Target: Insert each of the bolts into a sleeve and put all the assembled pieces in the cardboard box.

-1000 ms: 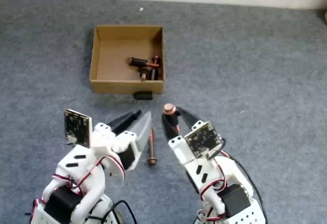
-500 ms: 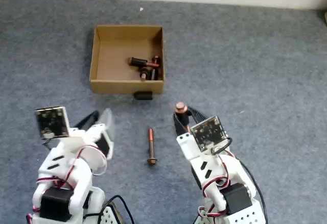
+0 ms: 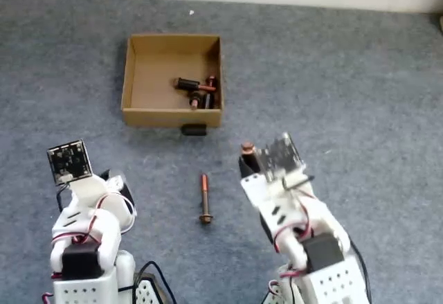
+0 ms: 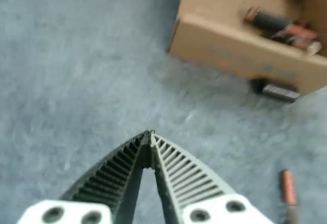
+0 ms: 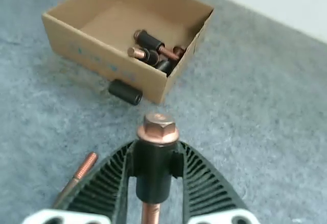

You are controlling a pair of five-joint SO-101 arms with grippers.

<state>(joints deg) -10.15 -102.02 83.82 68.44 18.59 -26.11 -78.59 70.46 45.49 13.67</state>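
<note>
A loose bolt lies between the arms, and a spare sleeve sits just beside the cardboard box's near wall. The right gripper is clamped on a sleeved bolt. The left gripper, jaws together, has pulled back left from the loose bolt.

L gripper jaws together over carpet, cardboard box w/ pieces ahead

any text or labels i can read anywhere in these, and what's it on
No text can be read.
Faint bluish marks on the cardboard box front wall: too blurred to read.
Circuit board on the left arm: no legible marking.
Sleeved bolt in the right gripper: unmarked.
</note>
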